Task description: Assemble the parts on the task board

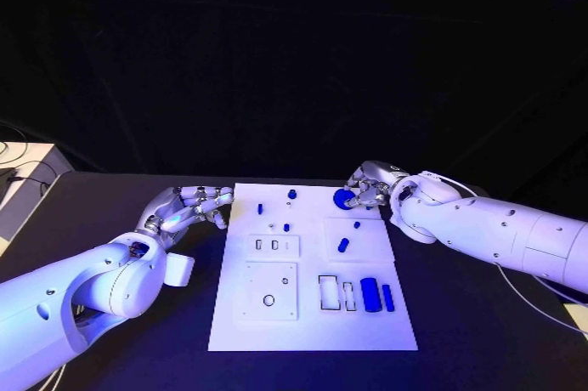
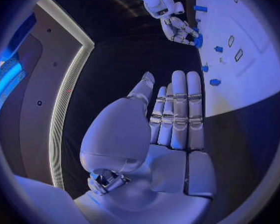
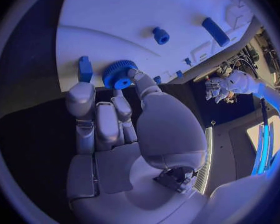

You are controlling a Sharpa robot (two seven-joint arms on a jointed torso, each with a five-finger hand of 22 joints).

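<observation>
The white task board [image 1: 313,323] lies in the middle of the black table. A blue gear [image 1: 344,198] is at its far right corner, and my right hand [image 1: 371,187] pinches its rim between thumb and fingers [image 3: 137,78]. The right wrist view shows the gear [image 3: 118,74] held tilted in my fingers beside a small blue block [image 3: 85,68]. My left hand [image 1: 196,206] hovers just off the board's left edge, fingers [image 2: 179,109] straight, holding nothing. Two blue cylinders [image 1: 377,296] lie near the board's front right. Small blue pegs [image 1: 279,227] stand mid-board.
More small blue parts [image 1: 344,245] stand on the board's right half, and one peg [image 1: 260,209] stands near the left hand. Outlined slots [image 1: 329,293] and a square plate with a hole [image 1: 269,299] mark the front half. Bare black table surrounds the board.
</observation>
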